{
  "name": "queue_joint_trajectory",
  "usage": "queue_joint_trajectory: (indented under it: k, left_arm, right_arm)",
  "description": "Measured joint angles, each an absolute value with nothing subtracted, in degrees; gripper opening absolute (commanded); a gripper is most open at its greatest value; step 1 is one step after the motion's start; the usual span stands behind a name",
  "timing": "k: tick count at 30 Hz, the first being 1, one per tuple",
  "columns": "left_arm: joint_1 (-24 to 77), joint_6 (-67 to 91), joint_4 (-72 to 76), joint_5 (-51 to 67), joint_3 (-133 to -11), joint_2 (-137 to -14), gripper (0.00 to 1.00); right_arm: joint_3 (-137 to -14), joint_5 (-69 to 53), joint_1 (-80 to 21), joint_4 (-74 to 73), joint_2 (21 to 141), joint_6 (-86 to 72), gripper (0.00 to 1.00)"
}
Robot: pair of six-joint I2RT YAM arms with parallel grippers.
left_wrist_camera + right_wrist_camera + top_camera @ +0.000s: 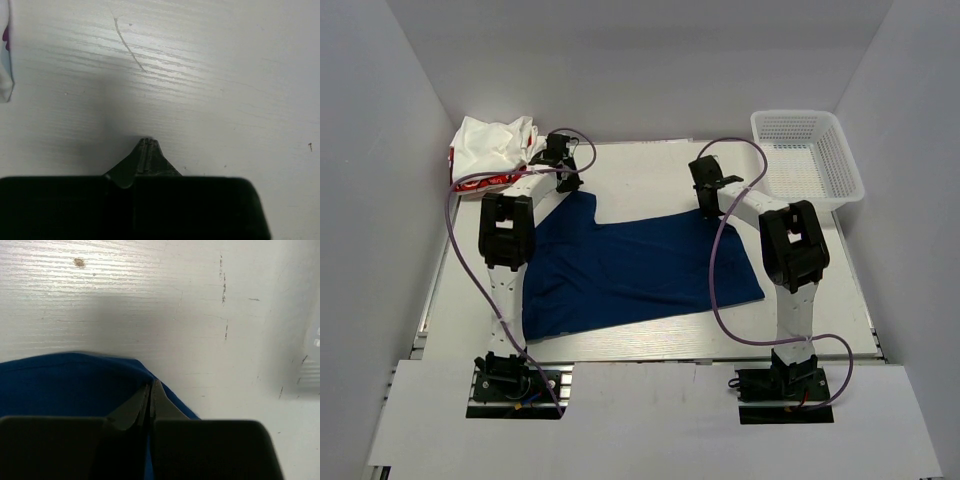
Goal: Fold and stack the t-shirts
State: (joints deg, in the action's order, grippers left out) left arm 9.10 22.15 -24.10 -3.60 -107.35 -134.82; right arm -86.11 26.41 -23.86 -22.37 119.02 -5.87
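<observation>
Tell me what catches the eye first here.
A navy t-shirt lies spread across the middle of the table, with the right gripper shut on its far edge. A crumpled heap of white and red shirts sits at the far left corner, and a white basket at the far right.

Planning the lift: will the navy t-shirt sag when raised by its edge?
Likely floppy: the navy t-shirt lies flat, rippled. Probably light: thin edge at the right gripper. Lifted by one corner, it would likely drape.

Navy t-shirt (630, 270) lies spread flat centrally; white-and-red t-shirts (495, 145) heaped crumpled far left.
</observation>
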Motion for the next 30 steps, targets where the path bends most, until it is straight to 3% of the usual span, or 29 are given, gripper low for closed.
queue_joint_trajectory:
  k: [8, 22, 30]
  left_arm:
    - [9.13, 20.93, -22.81, -5.06, -97.41, -127.04, 0.00]
    - [11.53, 24.10, -21.12, -5.08, -73.30, -100.33, 0.00]
    - [14.15, 31.59, -26.98, -4.93, -51.16, -74.67, 0.00]
  right_arm:
    - [-85.17, 25.98, -23.64, -20.49, 118.58, -5.39, 0.00]
    - [-73.97, 23.83, -23.64, -16.40, 107.48, -3.86, 0.00]
    - [-68.97, 23.81, -23.64, -15.62, 100.64, -1.74, 0.00]
